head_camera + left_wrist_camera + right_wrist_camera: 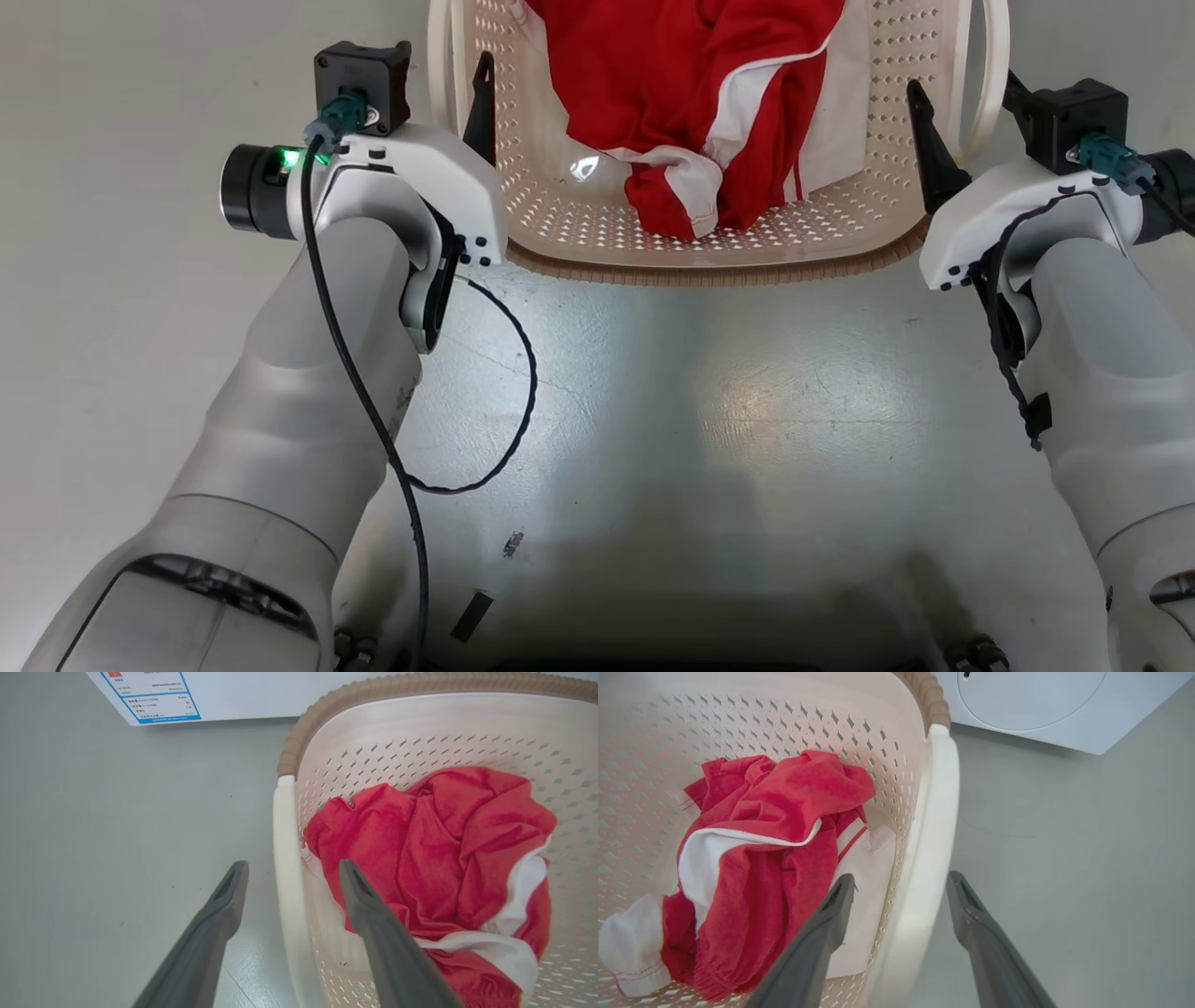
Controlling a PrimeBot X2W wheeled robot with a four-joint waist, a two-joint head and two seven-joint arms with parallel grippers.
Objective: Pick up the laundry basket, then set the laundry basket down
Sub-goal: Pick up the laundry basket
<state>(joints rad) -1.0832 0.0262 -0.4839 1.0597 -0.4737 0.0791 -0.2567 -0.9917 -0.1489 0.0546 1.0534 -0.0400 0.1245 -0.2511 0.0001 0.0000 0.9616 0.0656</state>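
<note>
A grey floor (747,420) is seen, with a white washer (1031,700) beyond the basket (709,271). The basket is placed between both grippers, and a red-and-white garment (691,84) is held in it. The left handle (285,826) is straddled by the left gripper (293,868), spread wide, one finger inside, one outside. The right handle (941,788) is straddled likewise by the right gripper (901,881), not clamped.

Left hand (293,865), right hand (901,877), both spread.

forearms (299,420) pale grey | wrist shells (439,177) white | cable (369,411) black | wrist light (291,157) green | fingers (205,942) dark grey
</note>
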